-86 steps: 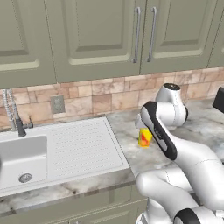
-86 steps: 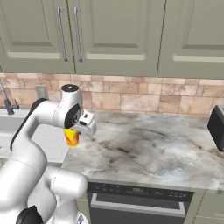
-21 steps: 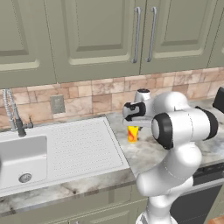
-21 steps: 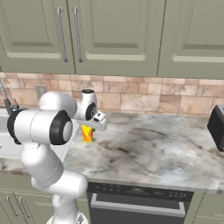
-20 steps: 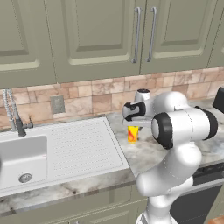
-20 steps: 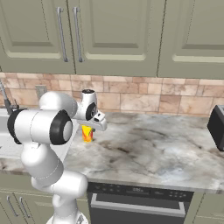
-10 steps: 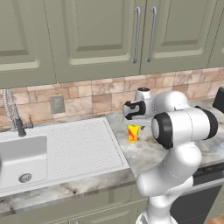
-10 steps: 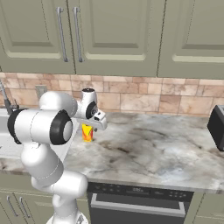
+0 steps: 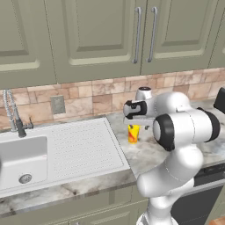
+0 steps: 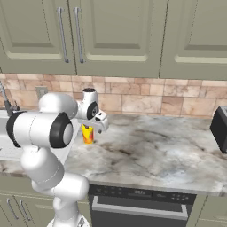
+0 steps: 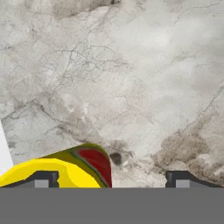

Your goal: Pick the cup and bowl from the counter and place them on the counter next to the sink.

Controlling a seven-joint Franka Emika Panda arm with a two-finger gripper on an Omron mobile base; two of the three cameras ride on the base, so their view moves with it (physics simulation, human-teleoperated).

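Observation:
The small yellow cup (image 9: 133,133) with its red-orange mark stands upright on the marbled counter (image 9: 151,151), just right of the sink's (image 9: 22,159) ribbed drainboard. My gripper (image 9: 133,126) hangs straight over it, open, its fingers straddling the cup's rim. In the right base view the cup (image 10: 88,135) sits under the gripper (image 10: 88,128). In the hand view the cup (image 11: 70,170) lies low between the spread fingertips (image 11: 42,179), nearer the left one, with the gripper (image 11: 111,179) over the counter (image 11: 131,65). The bowl is out of view.
A metal faucet (image 9: 13,115) rises at the sink's back left. A black appliance (image 10: 220,128) stands at the counter's right end. The tiled backsplash (image 10: 142,102) and olive cabinets (image 9: 96,35) close off the back. A dark oven front (image 10: 142,205) sits below the counter edge.
The fingers have spread apart and let go of the cup, which now stands on the counter beside the drainboard. The arm has hardly moved.

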